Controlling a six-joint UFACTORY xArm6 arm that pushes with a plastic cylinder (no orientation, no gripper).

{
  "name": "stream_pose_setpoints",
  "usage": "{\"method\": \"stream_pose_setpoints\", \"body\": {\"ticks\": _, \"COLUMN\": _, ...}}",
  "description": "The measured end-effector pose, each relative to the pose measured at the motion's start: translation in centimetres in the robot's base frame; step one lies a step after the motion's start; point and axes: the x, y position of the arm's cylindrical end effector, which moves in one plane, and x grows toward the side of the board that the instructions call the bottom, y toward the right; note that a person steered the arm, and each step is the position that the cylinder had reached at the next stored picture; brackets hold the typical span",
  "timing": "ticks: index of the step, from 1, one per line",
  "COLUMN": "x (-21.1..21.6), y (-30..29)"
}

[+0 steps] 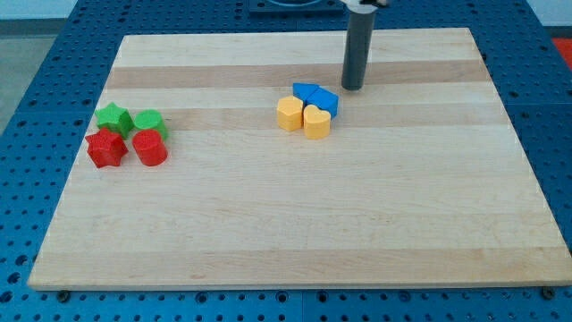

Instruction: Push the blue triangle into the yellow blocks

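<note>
Two blue blocks sit together above the yellow ones: the blue triangle [307,92] on the left and a blue cube-like block [325,101] on the right. Both touch the yellow blocks: a yellow hexagon-like block [290,114] and a yellow heart [316,122], side by side near the board's middle. My tip [352,88] stands just up and to the right of the blue blocks, a small gap from them.
At the view's left lies a cluster: a green star [113,117], a green rounded block [149,122], a red star [105,148] and a red cylinder [150,148]. The wooden board [286,224] lies on a blue perforated table.
</note>
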Motion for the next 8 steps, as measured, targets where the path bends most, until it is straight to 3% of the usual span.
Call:
{"method": "stream_pose_setpoints", "body": {"ticks": 4, "x": -0.2, "y": -7.6}}
{"method": "stream_pose_setpoints", "body": {"ticks": 8, "x": 1.6, "y": -7.7}}
